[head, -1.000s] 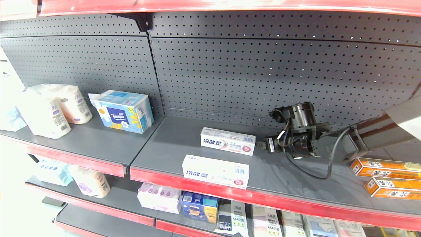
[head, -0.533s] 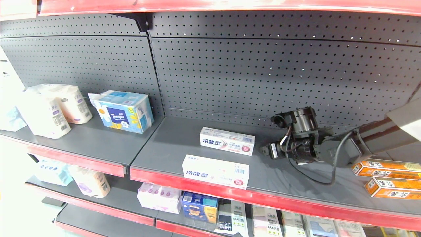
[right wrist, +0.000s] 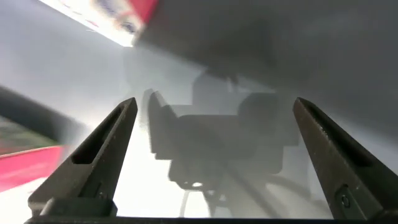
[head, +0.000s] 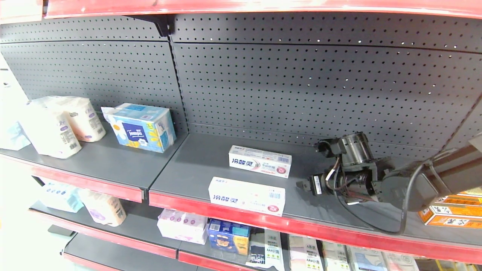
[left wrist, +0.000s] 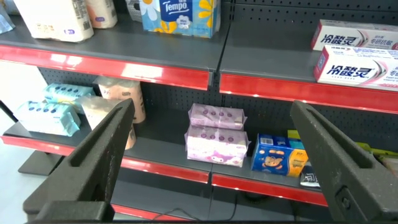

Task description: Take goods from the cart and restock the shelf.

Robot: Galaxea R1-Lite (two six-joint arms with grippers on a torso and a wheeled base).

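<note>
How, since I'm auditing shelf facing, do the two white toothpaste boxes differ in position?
The front toothpaste box lies at the shelf's front edge; the rear toothpaste box lies farther back, apart from it. The rear toothpaste box also sits slightly more to the robot's right, nearer the right claw. Both are white, lying lengthwise with labels facing outward.

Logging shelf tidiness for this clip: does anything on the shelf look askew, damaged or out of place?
Nothing damaged or spilled. The two white toothpaste boxes lie flat but staggered: the front box sits by the front lip of the shelf, further left than the rear box.
</note>
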